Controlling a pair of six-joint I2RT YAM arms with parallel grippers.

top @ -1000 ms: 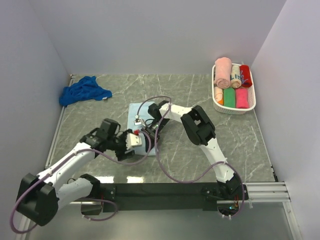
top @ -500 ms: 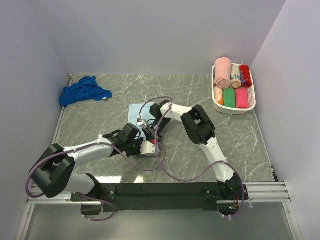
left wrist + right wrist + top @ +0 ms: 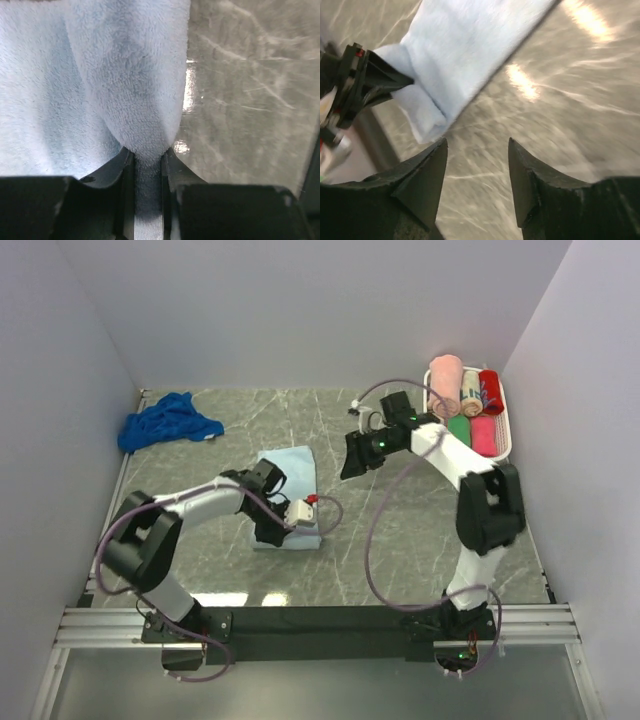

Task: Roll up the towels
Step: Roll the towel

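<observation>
Two grippers are working over a grey marble table (image 3: 420, 540), with bare stone lying open to the right of the cloth and along the near edge. Nearest, the left gripper (image 3: 275, 537) is clamping the near end of the pale blue towel (image 3: 292, 480). The left wrist view is showing what the overhead cannot: a raised fold of terry is narrowing into the slot between the two dark fingers (image 3: 122, 167), nipped tight there. The towel's right edge is running straight away from the camera beside glossy stone. This towel is lying left of centre, flat apart from the lifted near end, its long axis running near to far. Farther and to the right, the right gripper (image 3: 350, 465) is hanging above the table clear of the cloth. Its own camera is showing the jaws spread with only marble between the fingertips (image 3: 427, 175), and the left gripper (image 3: 365, 85) at the towel's end beyond. The royal blue towel (image 3: 165, 420) is sitting crumpled in the far left corner against the walls. A white basket (image 3: 500, 452) of rolled towels (image 3: 446, 385) is resting at the far right.
</observation>
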